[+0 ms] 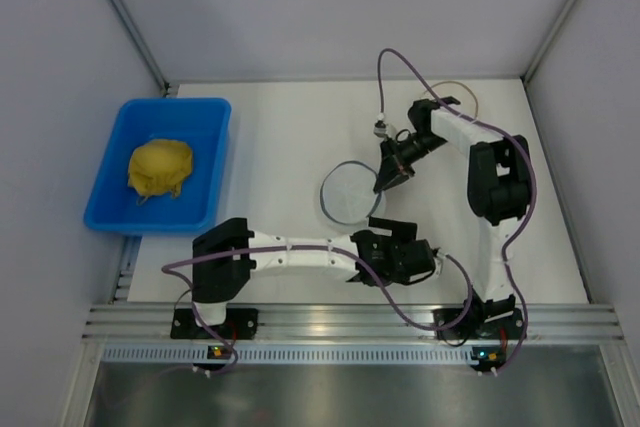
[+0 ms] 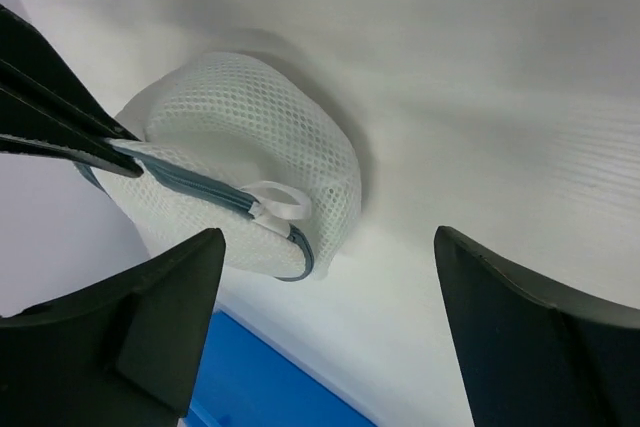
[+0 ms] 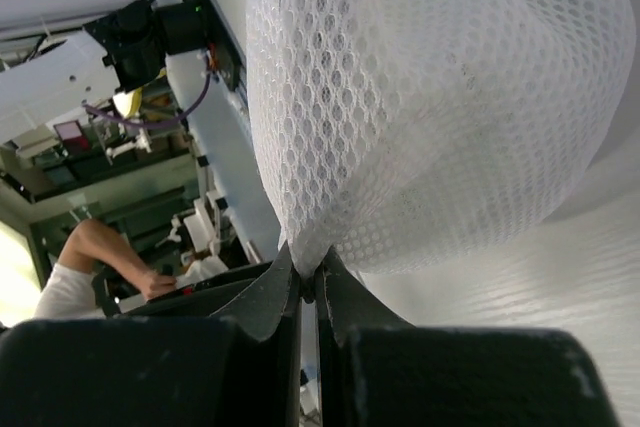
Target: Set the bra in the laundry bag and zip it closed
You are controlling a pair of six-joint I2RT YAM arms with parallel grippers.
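Note:
The laundry bag is a round white mesh pouch with a dark zipper rim, lying mid-table. My right gripper is shut on the mesh at its right edge, as the right wrist view shows, and the pouch bulges above the fingers. In the left wrist view the pouch is puffed up, with a white zipper pull on its grey-blue zipper. My left gripper is open and empty, a short way from the pouch; in the top view it sits just below it. The bra shows in no view.
A blue bin at the left holds a yellow cloth lump. A white disc with a tan rim lies at the back right behind the right arm. Grey walls enclose the table.

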